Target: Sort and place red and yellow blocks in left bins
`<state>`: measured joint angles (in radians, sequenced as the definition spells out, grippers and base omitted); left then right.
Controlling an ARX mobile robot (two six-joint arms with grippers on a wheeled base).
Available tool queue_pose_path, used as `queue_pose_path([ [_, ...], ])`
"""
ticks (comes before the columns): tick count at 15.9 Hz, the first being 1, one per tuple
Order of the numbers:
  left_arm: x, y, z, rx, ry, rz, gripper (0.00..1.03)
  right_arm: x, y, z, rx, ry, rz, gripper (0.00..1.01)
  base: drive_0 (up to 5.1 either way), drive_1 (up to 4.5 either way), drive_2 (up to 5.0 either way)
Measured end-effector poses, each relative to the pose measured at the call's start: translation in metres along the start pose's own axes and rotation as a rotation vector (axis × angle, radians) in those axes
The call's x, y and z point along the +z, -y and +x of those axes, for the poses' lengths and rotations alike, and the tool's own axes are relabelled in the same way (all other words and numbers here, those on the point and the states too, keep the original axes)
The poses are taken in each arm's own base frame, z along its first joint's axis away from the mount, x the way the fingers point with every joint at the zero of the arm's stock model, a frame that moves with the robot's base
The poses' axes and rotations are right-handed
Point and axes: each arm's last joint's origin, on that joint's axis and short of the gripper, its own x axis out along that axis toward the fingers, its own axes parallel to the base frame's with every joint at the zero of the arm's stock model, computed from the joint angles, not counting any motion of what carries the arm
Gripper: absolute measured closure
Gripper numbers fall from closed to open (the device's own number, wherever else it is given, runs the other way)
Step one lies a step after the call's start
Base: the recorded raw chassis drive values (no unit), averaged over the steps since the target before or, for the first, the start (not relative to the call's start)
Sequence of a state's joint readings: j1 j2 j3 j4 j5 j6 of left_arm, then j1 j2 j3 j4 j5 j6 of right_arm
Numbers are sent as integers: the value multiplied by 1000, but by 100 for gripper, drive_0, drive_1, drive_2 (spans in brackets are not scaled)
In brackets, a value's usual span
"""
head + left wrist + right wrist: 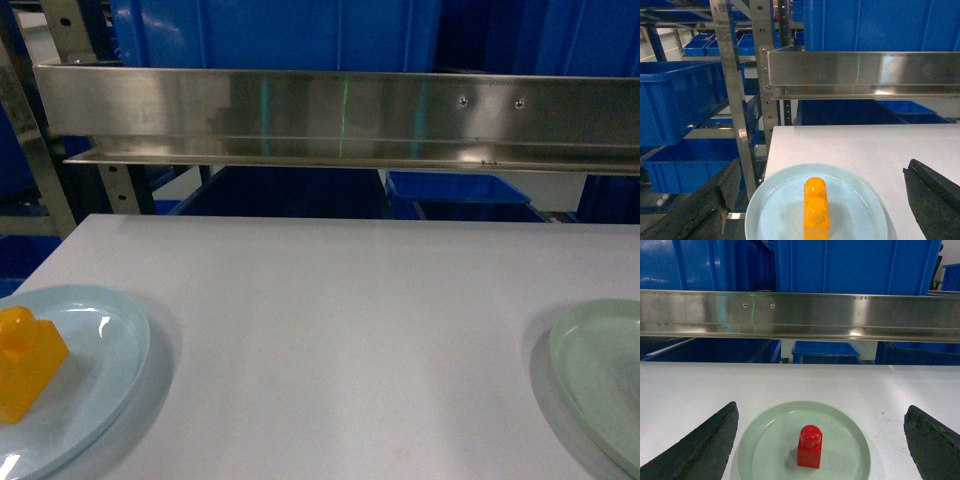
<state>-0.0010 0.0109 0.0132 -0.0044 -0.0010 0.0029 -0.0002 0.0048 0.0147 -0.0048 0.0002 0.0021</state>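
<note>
Nearest my left wrist camera sits the yellow block point(816, 210), studs up, on the pale blue plate point(775, 210), centred between the spread fingers of my left gripper point(815, 200), which hovers above it holding nothing. On the other side, my right gripper point(820, 440) hangs equally wide over the red block point(810, 446) on the green plate point(850, 440). Both plates rest on the white counter point(340, 320), I judge as staging spots for easy pickup. Blue bins point(675, 100) wait on shelving to the left.

Head view over white table point(340, 330); wrist views low, facing shelving.
</note>
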Motion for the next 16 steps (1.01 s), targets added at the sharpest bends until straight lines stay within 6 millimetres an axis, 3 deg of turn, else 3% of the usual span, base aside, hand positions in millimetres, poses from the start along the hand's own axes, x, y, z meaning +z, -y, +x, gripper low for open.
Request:
queue_pose_path([
  [16,2,-2,3,5,11,5,5,0,0,0,0,0,0,3,0,0,0],
])
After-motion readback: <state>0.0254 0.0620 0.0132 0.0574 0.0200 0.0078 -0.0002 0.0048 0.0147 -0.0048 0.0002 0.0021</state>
